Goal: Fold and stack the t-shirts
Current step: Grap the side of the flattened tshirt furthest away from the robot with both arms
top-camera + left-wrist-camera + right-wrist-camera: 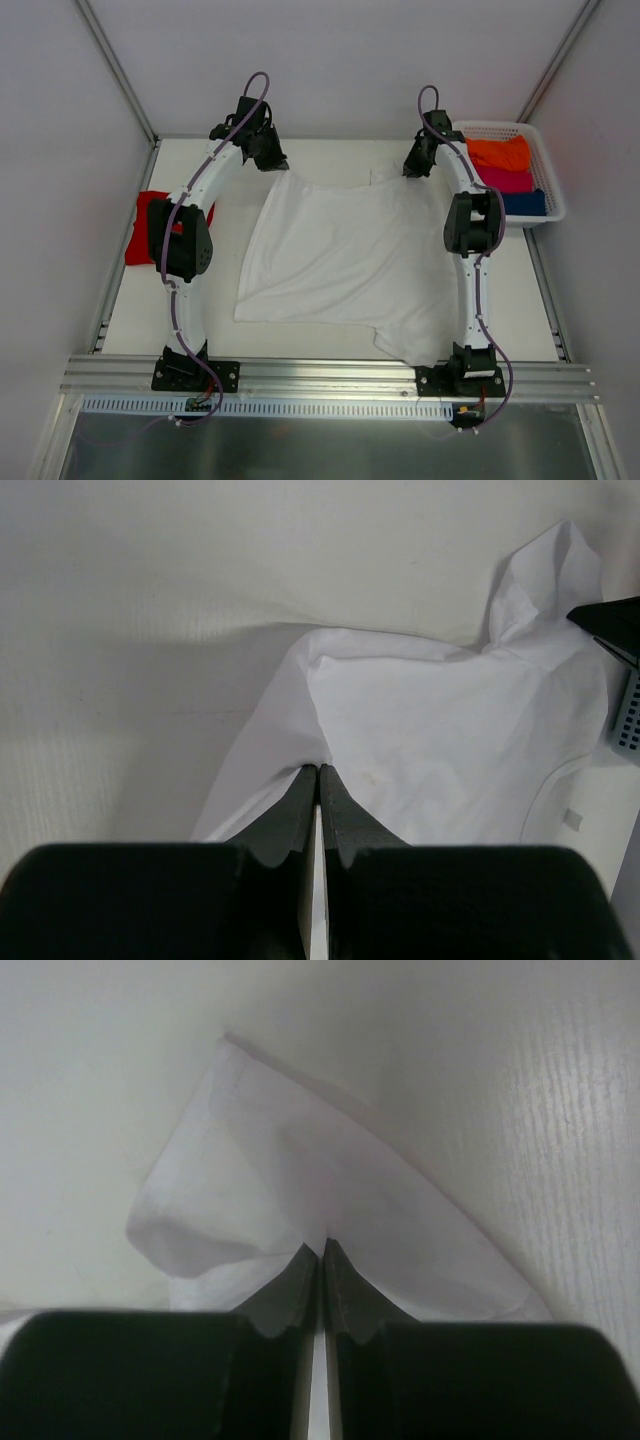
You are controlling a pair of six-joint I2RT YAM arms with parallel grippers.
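Your left hand [318, 770]: pressed together, pinching white t-shirt [350, 250] far-left edge | your right hand [321, 1245]: pinching its far-right edge | shirt spread mid-bench [140, 320] | red t-shirt [140, 238]: left edge, partly under your left arm

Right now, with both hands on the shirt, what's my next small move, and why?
Probably let go with the right hand and move it to grip anew, while the left keeps its hold: left hand and right hand each pinch a far corner of the spread white t-shirt.
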